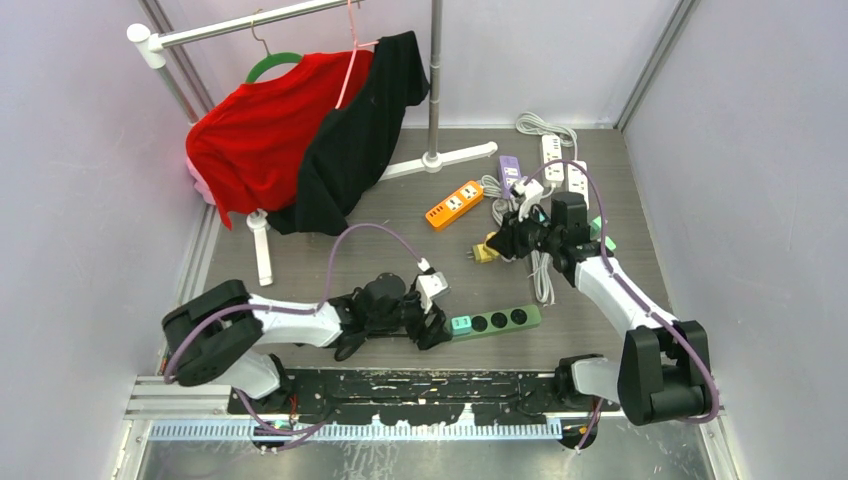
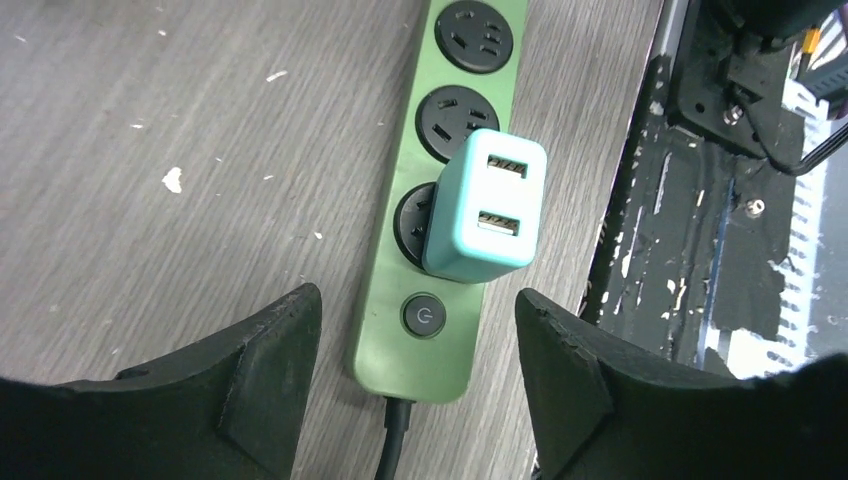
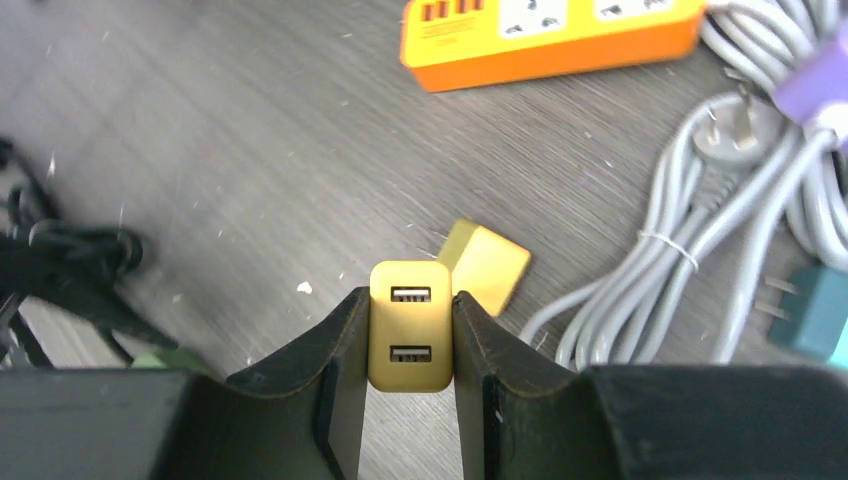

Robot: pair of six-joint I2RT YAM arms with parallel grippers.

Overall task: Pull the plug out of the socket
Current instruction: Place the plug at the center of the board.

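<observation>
Left gripper (image 1: pixel 432 325) low over the near tabletop (image 1: pixel 630 190), fingers (image 2: pixel 275 350) wide apart, straddling the switch end of the green strip (image 2: pixel 383 335) without touching it or the plug; teal plug (image 2: pixel 485 205) seated in the strip's socket nearest the switch (image 2: pixel 424 317), two USB ports facing up, tilted a bit off the strip's axis, clear gap to both fingers; three round sockets beyond it bare; strip's black cord leaves at the near end between the fingers; in the top view the strip (image 1: pixel 500 320) lies across the near middle of the tabletop with the teal plug (image 1: pixel 461 323) at its left end, just beside the left fingers; right gripper (image 1: pixel 503 241) further back and to the right, fingers (image 3: pixel 335 385) clamped on a yellow plug (image 3: pixel 410 340), one finger on each side, USB ports toward the wrist camera, held above the tabletop; second yellow block (image 3: pixel 487 265) on the tabletop just behind it, can't tell if they touch; bundled grey cable (image 3: pixel 690 230) to the right of that, dark teal plug (image 3: pixel 815 310) at the right edge; orange strip (image 1: pixel 455 203) beyond; white strips (image 1: pixel 552 155) near the back wall; clothes rack (image 1: pixel 435 80) back left with a red shirt (image 1: pixel 255 135) and a black shirt (image 1: pixel 360 130) hanging
</observation>
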